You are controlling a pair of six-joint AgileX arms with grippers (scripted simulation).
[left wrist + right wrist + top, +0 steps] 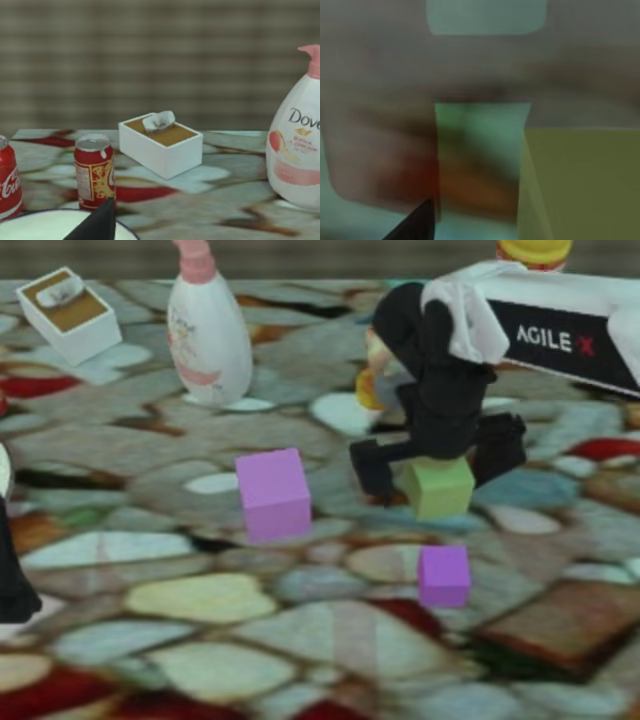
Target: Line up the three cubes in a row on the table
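Now the right end effector (438, 465) straddles the olive-green cube (438, 488), fingers spread either side and released, seemingly aligning it. The large light-purple cube (273, 493) sits at its nine o'clock, the small deeper-purple cube (444, 575) at six o'clock on the worktop (200, 640). The left arm idles at the left edge.

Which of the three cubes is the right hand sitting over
The olive-green cube, between the right hand's spread fingers. The large light-purple cube and small purple cube stand apart, untouched.
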